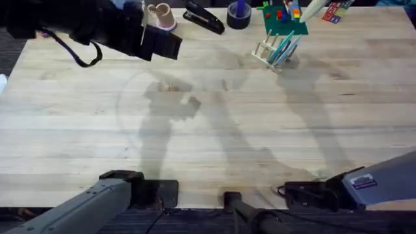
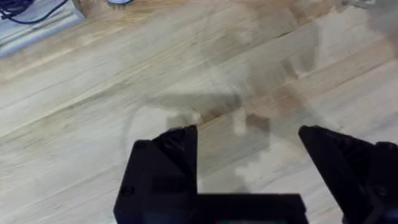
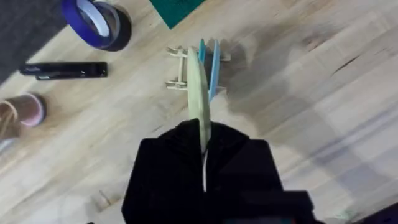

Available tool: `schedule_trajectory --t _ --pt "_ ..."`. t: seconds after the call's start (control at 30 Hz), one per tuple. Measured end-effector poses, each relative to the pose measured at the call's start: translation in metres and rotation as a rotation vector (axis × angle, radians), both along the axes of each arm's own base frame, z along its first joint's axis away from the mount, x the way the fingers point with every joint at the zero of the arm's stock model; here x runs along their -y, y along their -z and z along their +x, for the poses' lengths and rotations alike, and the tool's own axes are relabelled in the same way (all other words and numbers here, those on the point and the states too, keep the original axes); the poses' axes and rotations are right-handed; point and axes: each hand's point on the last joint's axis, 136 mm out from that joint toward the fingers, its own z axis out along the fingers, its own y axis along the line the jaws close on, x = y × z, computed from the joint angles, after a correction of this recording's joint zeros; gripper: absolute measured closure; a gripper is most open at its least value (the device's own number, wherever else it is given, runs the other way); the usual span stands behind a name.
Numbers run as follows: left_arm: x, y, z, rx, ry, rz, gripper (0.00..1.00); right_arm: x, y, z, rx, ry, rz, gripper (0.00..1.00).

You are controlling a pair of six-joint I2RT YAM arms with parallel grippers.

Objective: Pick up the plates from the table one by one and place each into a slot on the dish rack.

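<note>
Closest to me in the overhead view, both arm bases sit at the near edge of the tabletop (image 1: 214,143), the left one low on the left and the right one low on the right. The wide middle stretch of the wood carries just the arms' shadows.

My left gripper (image 2: 249,134) hangs over that bare wood, released, its two black fingers (image 2: 180,146) spread wide with nothing between them. I take the large dark blurred shape at the far left of the overhead view for the left arm raised close under the camera.

My right gripper (image 3: 202,134) is clenched on the rim of the cream-yellow plate (image 3: 198,93), which I see edge-on and upright. Its far edge is still in the air, short of the dish rack (image 3: 177,68) and the light blue plate (image 3: 214,68). The cream plate is not yet seated between the pegs.

The blue plate stands on edge in a slot of the rack. From overhead the rack (image 1: 273,52) sits toward the far right of the tabletop, the blue plate (image 1: 286,47) leaning in it.

Just behind the rack is a green board (image 1: 283,19) with coloured blocks. Along the far edge to its left lie a dark roll of tape (image 1: 238,14), a black stapler (image 1: 203,18) and a small pinkish cup (image 1: 160,16).
</note>
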Motion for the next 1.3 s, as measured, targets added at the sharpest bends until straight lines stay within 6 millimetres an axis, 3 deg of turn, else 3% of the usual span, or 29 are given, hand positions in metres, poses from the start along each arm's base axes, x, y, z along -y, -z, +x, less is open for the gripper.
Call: schedule_trajectory --t 0.33,0.47,0.53,0.7,1.07,1.3 --pt "0.000 0.000 0.000 0.000 -0.001 0.000 0.006 -0.002 0.002 0.006 0.014 0.038 0.024 0.972" --pt "0.000 0.000 0.000 0.000 0.000 0.000 0.006 -0.005 0.017 0.015 -0.025 0.039 0.012 0.972" --pt "0.000 0.000 0.000 0.000 -0.001 0.000 0.006 -0.007 0.036 0.024 -0.073 0.042 -0.004 0.972" --pt "0.000 0.000 0.000 0.000 0.000 0.000 0.006 -0.010 0.053 0.031 -0.115 0.042 -0.018 0.972" --pt "0.000 0.000 0.000 0.000 -0.001 0.000 0.006 -0.015 0.079 0.049 -0.146 0.045 -0.029 0.972" --pt "0.000 0.000 0.000 0.000 0.000 0.000 0.006 -0.016 0.083 0.059 -0.130 0.049 -0.023 0.972"
